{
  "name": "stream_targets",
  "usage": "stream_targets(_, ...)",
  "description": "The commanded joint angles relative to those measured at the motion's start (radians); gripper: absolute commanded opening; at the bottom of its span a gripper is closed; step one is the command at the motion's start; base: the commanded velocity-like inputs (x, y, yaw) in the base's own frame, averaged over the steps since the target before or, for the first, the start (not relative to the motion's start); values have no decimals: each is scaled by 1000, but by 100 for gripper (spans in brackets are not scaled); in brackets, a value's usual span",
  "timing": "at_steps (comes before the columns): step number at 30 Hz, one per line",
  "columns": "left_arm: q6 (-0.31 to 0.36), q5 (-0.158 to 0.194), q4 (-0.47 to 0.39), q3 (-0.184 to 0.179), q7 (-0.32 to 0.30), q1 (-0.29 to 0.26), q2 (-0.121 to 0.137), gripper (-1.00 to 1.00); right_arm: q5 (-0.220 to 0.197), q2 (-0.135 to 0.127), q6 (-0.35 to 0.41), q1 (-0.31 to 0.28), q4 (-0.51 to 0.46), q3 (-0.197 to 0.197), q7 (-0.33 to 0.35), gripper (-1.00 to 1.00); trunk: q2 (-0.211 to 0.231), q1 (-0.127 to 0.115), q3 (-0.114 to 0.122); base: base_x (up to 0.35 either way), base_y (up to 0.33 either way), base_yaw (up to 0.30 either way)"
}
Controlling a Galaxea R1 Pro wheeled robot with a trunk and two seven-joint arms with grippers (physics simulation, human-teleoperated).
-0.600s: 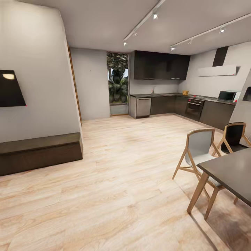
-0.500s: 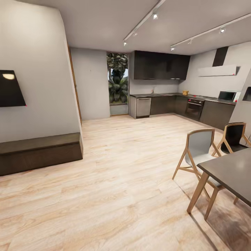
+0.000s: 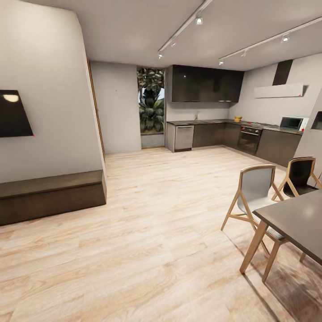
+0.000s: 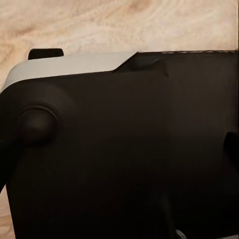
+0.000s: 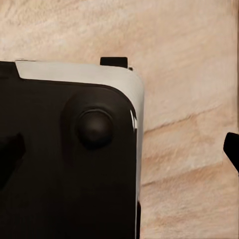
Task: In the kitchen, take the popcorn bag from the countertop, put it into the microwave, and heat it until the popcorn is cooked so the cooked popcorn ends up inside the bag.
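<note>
My fingers: in both wrist views I look down on my dark, white-edged base (image 4: 124, 149) over the wood floor (image 5: 189, 99), with dark finger edges at the frame sides; whether either gripper is spread or pressed together I cannot tell. Head view: two chairs (image 3: 256, 190) stand beside one dark table (image 3: 297, 221) at my right; one low bench (image 3: 49, 194) lies along the left wall under one black panel (image 3: 13, 114). Far across the floor, one countertop (image 3: 232, 123) runs along the kitchen's back and right walls. One microwave (image 3: 291, 123) stands on its right run, window facing the room, long axis along the wall. One small yellowish shape, the bag (image 3: 238, 119), sits on the countertop near the corner, too small to tell its orientation.
</note>
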Motion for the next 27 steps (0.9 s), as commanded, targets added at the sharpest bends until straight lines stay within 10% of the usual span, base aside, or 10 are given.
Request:
stream_targets(1,-1,15,1,-14,-8,-6,0,100,15,-1,-6,-7,3,-14,2,100,-1,0,-1,0,0,0)
stream_targets(6,-1,43,1,-41,-11,-35,0,100,43,0,-6,-36,3,-43,4,100,-1,0,-1,0,0,0)
stream_targets(7,-1,457,1,-139,-11,-109,0,100,189,0,-6,-124,3,-145,4,100,-1,0,-1,0,0,0)
stream_targets(27,-8,460,1,-139,-10,-107,3,100,189,7,-6,-124,3,-146,0,100,-1,0,-1,0,0,195)
